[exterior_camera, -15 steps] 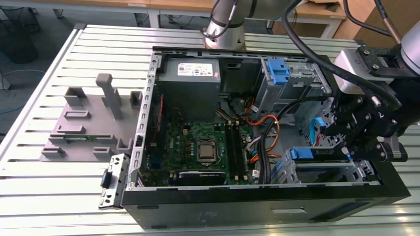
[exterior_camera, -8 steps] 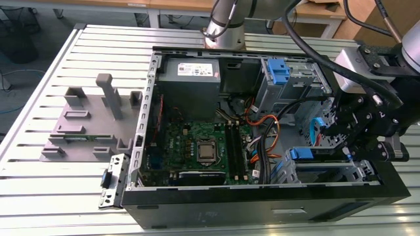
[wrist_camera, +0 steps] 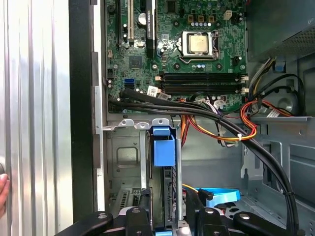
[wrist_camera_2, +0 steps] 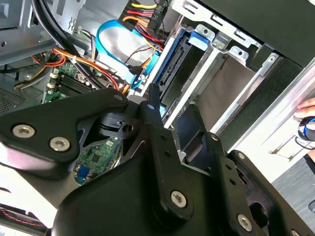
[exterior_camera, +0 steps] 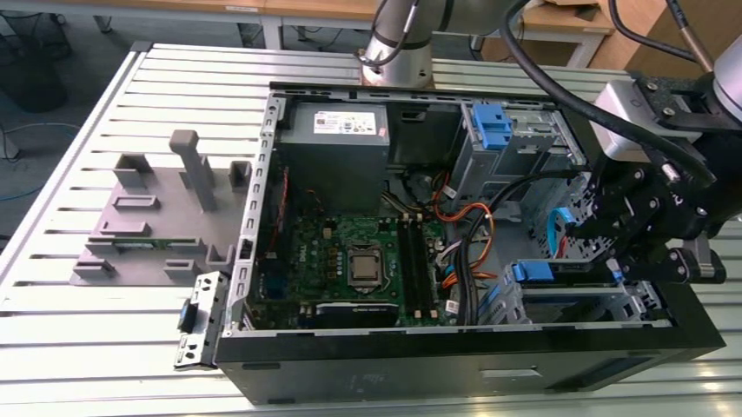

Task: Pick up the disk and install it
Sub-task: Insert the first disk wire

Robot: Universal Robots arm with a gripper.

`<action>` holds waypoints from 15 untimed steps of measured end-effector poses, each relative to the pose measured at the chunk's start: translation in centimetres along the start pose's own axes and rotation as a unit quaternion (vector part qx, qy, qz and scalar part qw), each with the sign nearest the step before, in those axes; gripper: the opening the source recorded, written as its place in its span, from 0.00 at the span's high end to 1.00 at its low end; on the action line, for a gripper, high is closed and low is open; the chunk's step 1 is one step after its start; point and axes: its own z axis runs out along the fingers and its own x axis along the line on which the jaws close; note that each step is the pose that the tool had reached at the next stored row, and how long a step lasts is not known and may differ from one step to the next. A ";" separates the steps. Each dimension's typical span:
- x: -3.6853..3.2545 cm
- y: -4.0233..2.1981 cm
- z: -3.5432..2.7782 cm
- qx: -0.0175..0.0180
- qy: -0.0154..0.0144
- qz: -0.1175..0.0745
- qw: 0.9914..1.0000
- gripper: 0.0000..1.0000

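A silver ribbed aluminium table [exterior_camera: 69,356] carries an open black metal computer case [exterior_camera: 464,373] at centre and right, a grey moulded plastic fixture with upright posts [exterior_camera: 139,243] at left, and a small grey panel [exterior_camera: 200,321] against the case's lower-left corner.

Table [exterior_camera: 69,347]: ribbed bare aluminium with a satin sheen. Fixture [exterior_camera: 151,230]: matt grey plastic. Case [exterior_camera: 464,365]: matt black outer panel; inside you see dull grey sheet metal. Motherboard [exterior_camera: 347,252]: glossy green board. Cables [wrist_camera: 187,112]: smooth black sheath, beside orange, yellow and red insulation. Disk [wrist_camera: 170,191]: dark metal edge with a smooth blue plastic rail. Your gripper [wrist_camera: 166,219]: matt black links and bright screws.
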 end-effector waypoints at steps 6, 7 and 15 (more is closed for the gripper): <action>-0.38 0.02 0.04 0.000 0.000 0.000 1.000 0.58; -0.53 0.02 0.05 0.000 0.000 0.000 1.000 0.58; -1.97 0.07 0.15 0.000 0.000 0.000 1.000 0.58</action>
